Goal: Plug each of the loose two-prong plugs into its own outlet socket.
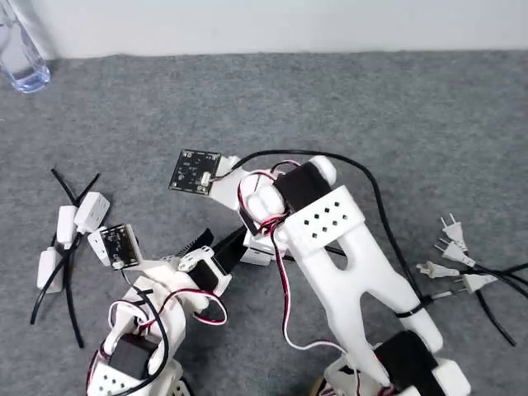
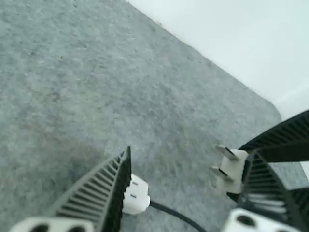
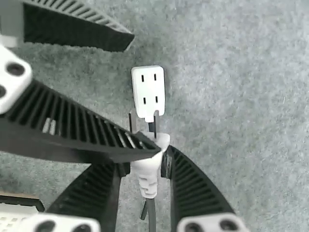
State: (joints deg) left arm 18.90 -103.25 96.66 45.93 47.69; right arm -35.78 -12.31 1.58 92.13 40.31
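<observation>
My right gripper [image 3: 147, 162] is shut on a white two-prong plug [image 3: 148, 169] with a black cord. The plug's prongs point at a white outlet socket [image 3: 148, 93] lying slots-up on the grey mat, and their tips reach its near edge. My left gripper [image 2: 188, 159] stands open. One of its fingers [image 3: 82, 135] crosses in front of the plug and the other sits beyond the socket. From the left wrist, the plug [image 2: 229, 168] shows at one side and the socket [image 2: 135, 195] behind the other finger. Seen from above, both grippers [image 1: 239, 243] meet mid-table.
Several loose plugs [image 1: 450, 262] with black cords lie at the right edge of the mat. More white sockets [image 1: 74, 223] with cords lie at the left. A clear bottle [image 1: 21, 58] stands at the far left corner by the white wall.
</observation>
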